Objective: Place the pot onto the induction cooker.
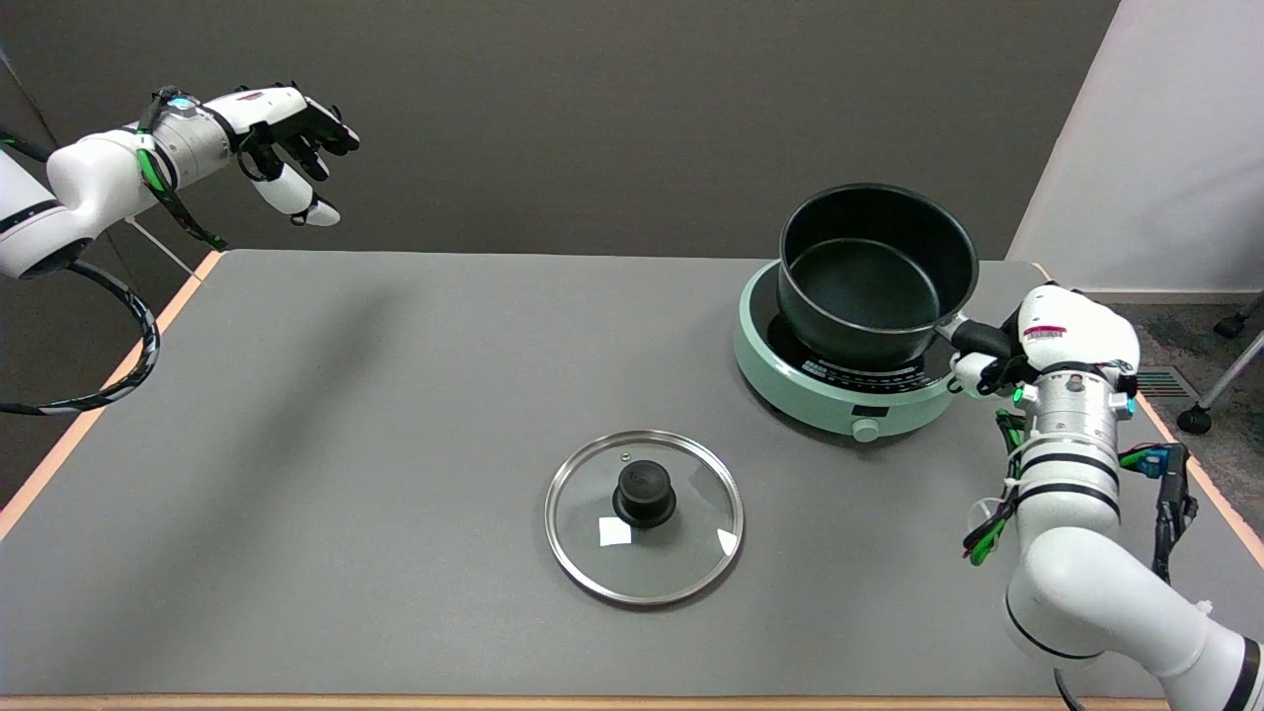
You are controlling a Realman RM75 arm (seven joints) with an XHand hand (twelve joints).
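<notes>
Hanging in the air at the far left, above the table's back corner, the left hand holds nothing, its dark fingers loosely curled and apart. Below it the grey tabletop stretches across, edged in pale wood. Toward the near middle lies a glass lid, flat on the table with its black knob up and a steel rim around it, well apart from everything else. Further right, near the back edge, stands the mint-green induction cooker, its dial facing the near side. The black pot is over the cooker's dark plate, upright and open, its base covering most of the glass; whether it rests fully on the plate or sits just off it I cannot tell. Its black handle sticks out to the right, past the cooker's rim, and the right hand grasps that handle, fingers wrapped around it, with the white arm coming up from the lower right corner.
</notes>
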